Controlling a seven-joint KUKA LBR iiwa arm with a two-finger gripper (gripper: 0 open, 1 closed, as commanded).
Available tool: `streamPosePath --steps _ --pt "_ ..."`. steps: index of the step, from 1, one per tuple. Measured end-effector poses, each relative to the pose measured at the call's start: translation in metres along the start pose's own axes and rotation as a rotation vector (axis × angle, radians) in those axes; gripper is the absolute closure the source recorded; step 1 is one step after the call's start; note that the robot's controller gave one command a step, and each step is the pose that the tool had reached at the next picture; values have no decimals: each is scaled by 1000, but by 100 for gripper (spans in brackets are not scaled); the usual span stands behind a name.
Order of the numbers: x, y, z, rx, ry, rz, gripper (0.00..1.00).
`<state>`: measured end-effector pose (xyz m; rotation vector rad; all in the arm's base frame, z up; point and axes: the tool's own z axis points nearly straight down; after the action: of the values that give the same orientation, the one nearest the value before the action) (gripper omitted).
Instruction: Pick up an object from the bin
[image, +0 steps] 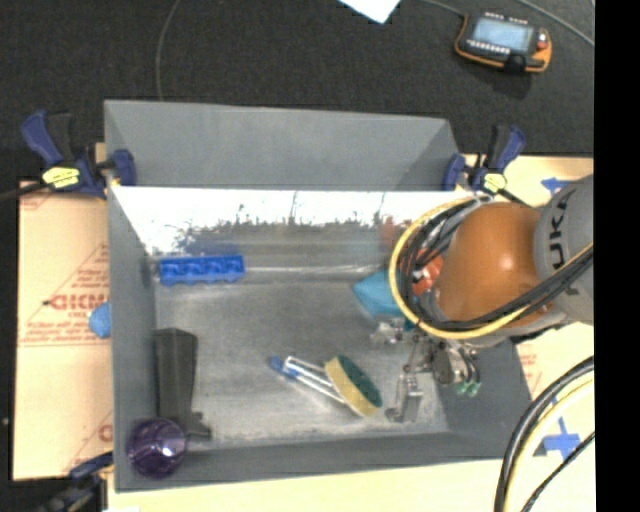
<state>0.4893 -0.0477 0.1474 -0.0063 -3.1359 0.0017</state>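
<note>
Enclosing bin (280, 145): grey metal with sloped walls, a few loose things spread over the floor.
Arm (490, 265): comes in from the right under an orange cover looped with cables, hangs above the right part of the floor.
Black block (175, 380): dark and tall-looking, near the left wall, well apart from the gripper.
Blue studded brick (201, 270): lies along the back left of the floor, also well apart.
Clear tube (305, 377): blue-capped, lies slantwise near the front, touching or just beside the pad; cannot tell which.
Green-and-yellow pad (358, 387): flat oval, front right of centre, nearest thing to the gripper, so probably the one to pick.
Light-blue piece (373, 293): partly hidden beneath the cover.
Purple ball (155, 446): front-left corner, at the foot of the black block.
Gripper (408, 395): low over the floor just right of the pad; how wide it stands cannot be told; nothing seen in it.
Larger risk: closing on bare floor, since the gripper sits off the pad's right edge.
Smaller risk: nudging the flat pad into the tube and shifting both instead of lifting one.
</note>
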Motion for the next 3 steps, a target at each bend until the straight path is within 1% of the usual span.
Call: streamPosePath --steps 1,2,3 --pt "-2 0 -4 1 -8 -3 0" --pt "14 81 77 -4 -13 242 0" --pt "-15 81 3 0 -11 413 0"
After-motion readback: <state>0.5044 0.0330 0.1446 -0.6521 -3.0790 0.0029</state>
